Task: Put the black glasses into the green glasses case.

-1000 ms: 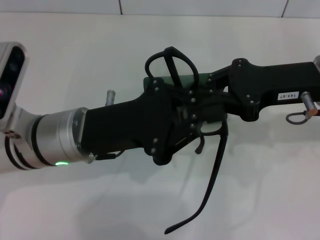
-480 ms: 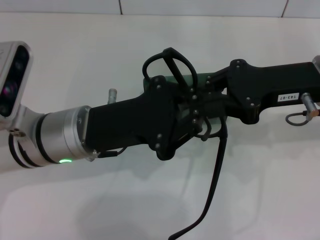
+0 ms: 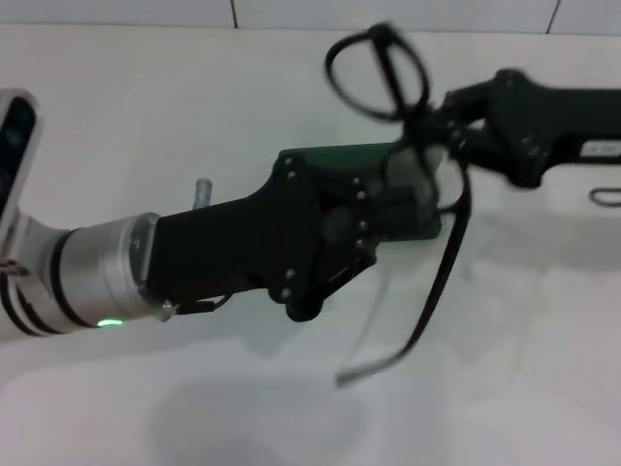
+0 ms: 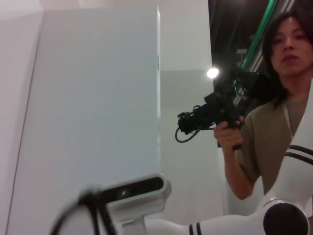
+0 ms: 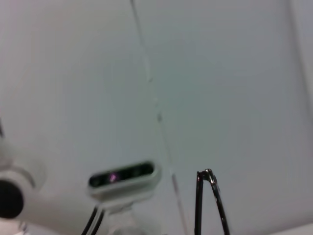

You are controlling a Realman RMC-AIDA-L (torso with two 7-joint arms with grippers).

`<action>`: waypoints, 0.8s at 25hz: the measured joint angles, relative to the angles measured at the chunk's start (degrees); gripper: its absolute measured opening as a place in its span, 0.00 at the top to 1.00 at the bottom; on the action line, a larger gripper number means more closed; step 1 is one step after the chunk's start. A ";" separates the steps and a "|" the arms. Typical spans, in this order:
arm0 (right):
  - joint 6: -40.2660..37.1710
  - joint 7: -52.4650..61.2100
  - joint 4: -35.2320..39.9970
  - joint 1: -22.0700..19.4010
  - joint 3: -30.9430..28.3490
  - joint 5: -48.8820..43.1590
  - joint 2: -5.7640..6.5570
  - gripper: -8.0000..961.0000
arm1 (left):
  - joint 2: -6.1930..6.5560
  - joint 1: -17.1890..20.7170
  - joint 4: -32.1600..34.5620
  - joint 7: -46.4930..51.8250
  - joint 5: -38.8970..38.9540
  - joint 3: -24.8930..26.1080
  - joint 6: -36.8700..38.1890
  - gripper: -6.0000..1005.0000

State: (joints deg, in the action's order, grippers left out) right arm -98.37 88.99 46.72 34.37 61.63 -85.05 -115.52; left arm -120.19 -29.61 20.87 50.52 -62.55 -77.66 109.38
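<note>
The black glasses (image 3: 376,68) hang in the air above the table in the head view. Their lenses are up at the back and one long temple arm (image 3: 439,291) dangles toward the front. My right gripper (image 3: 437,121) reaches in from the right and is shut on the frame near the hinge. The green glasses case (image 3: 398,221) lies on the white table under and beside my left gripper (image 3: 383,209), which comes in from the left and covers the case's left part. The right wrist view shows a thin black loop of the glasses (image 5: 198,205).
A grey stub (image 3: 204,189) sticks up behind my left wrist. A wire loop (image 3: 606,197) hangs at the right edge. In the left wrist view a person (image 4: 279,107) holds a camera, with my right wrist camera bar (image 4: 134,191) below.
My right gripper has pulled up and to the right with the glasses, away from my left gripper. The left gripper has barely moved, and more of the green case shows.
</note>
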 joint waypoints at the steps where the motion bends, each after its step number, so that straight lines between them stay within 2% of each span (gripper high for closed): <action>1: -0.94 -0.01 -0.06 -0.28 -1.66 0.69 -0.01 0.92 | 0.06 0.17 0.00 -0.03 0.01 0.12 0.09 0.94; 5: -6.34 -0.09 -1.42 -0.87 -7.87 6.76 0.11 0.92 | 0.18 0.35 -0.22 -0.07 -0.04 0.37 0.12 0.94; 9: -8.39 -1.56 -2.95 -1.03 -10.16 13.68 -0.02 0.92 | 0.10 0.06 0.10 -0.52 -1.40 -0.47 0.13 0.94; 11: -8.24 -4.31 -5.00 -0.72 -9.65 16.48 -0.27 0.92 | -0.03 -0.21 0.21 -1.60 -1.82 -2.05 0.21 0.94; 15: -6.85 -11.62 -13.09 2.88 -7.13 17.40 -0.32 0.92 | -0.23 -0.36 0.23 -3.95 0.79 -7.24 0.78 0.94; 20: -1.98 -17.29 -18.03 5.26 -0.79 17.06 -0.29 0.92 | -0.10 0.22 -0.04 -4.22 4.71 -8.84 2.49 0.94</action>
State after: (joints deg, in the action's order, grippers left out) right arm -100.35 71.70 28.68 39.62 60.84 -68.00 -115.80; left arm -120.30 -29.39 20.83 46.30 -57.84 -86.49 111.86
